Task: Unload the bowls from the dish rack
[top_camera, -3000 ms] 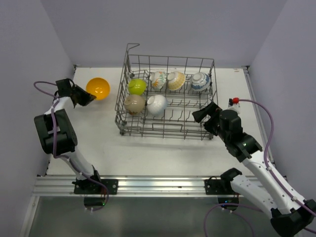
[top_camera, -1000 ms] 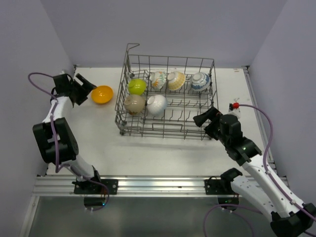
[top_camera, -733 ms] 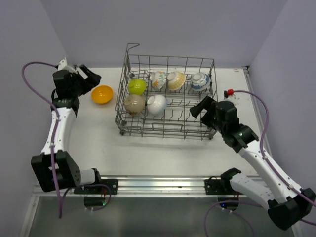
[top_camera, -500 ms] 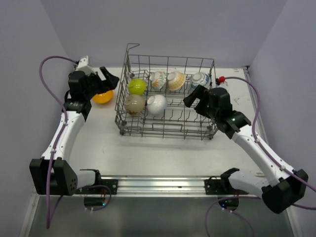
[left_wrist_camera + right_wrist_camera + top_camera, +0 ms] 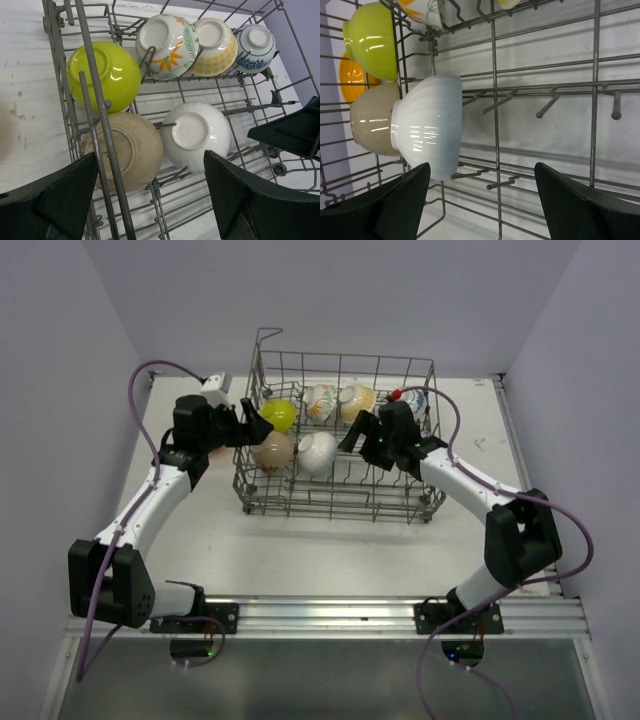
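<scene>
The grey wire dish rack [image 5: 330, 502] holds a lime bowl [image 5: 279, 415], a beige bowl [image 5: 271, 450] and a plain white bowl [image 5: 318, 451]. A floral bowl [image 5: 321, 398], a yellow-dotted bowl [image 5: 357, 398] and a blue-patterned bowl [image 5: 413, 400] stand in the back row. My left gripper [image 5: 252, 427] hangs open over the rack's left wall, above the beige bowl [image 5: 127, 152]. Inside the rack, my right gripper [image 5: 355, 438] is open just right of the white bowl [image 5: 427, 132]. An orange bowl [image 5: 351, 80] shows outside the rack, beyond the lime bowl [image 5: 370, 40].
Upright tines [image 5: 550, 105] fill the rack's bare right half. A raised wire loop [image 5: 265, 337] stands at the rack's back left corner. Purple cables [image 5: 150, 370] trail from both arms. An aluminium rail [image 5: 320, 615] runs along the near edge; walls close in left, right and behind.
Both arms swung inward to the rack. The left gripper left the orange bowl and moved right to the rack's left wall; the right gripper sank and moved left over the rack's inside.
</scene>
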Available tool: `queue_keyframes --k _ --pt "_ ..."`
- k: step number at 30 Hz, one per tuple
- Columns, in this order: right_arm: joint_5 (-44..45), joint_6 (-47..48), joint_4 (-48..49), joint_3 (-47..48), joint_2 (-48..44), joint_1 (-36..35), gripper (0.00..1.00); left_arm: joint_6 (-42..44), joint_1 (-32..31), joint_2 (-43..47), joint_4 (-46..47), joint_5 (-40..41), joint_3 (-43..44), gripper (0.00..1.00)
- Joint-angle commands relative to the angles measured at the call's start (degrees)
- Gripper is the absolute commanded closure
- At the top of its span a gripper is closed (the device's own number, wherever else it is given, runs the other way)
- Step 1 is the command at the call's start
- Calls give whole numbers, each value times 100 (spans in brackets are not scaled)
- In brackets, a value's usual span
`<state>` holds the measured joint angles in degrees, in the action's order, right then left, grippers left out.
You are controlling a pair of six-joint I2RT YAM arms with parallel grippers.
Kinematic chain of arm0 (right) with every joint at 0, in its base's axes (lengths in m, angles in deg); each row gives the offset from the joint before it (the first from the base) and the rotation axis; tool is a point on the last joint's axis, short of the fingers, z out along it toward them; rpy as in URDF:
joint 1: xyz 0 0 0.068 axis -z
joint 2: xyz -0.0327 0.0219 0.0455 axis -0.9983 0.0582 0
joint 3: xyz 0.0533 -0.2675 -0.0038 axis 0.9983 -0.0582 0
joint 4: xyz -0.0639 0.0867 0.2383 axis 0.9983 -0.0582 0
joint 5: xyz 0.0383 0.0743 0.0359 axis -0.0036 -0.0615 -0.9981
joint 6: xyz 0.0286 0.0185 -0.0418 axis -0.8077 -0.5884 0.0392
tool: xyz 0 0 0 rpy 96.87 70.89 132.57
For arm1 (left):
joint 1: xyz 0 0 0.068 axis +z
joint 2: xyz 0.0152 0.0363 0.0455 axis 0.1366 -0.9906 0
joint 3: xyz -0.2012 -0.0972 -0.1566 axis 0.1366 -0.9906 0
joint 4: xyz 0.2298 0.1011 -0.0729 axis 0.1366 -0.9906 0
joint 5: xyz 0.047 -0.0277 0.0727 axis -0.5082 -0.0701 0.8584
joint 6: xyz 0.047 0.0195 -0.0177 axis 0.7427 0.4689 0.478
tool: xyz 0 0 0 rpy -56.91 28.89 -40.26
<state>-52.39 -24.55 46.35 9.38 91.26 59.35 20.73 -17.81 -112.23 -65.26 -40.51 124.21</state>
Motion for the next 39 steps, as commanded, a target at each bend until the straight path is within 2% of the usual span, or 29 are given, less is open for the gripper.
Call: queue_keyframes --k 1,6,19,21,27,35,39 --pt "-632 -23 573 223 132 -29 11 98 -252 211 498 -442 -59 13" --pt "-756 -243 1188 -50 229 -37 13 133 -402 317 498 -389 -129 13" --pt "-976 -401 1400 12 765 -205 19 142 -551 291 507 -468 -155 12" --pt "-975 -445 1662 -94 739 -205 19 142 -551 291 507 -477 -155 12" --pt "-1353 -796 2602 -357 791 -205 30 134 -578 273 515 -503 -164 12" --pt "-1608 -1235 3438 -629 862 -257 38 151 -595 220 498 -521 -155 11" --pt "-1792 -1605 4158 -867 897 -257 46 151 -595 212 498 -512 -155 11"
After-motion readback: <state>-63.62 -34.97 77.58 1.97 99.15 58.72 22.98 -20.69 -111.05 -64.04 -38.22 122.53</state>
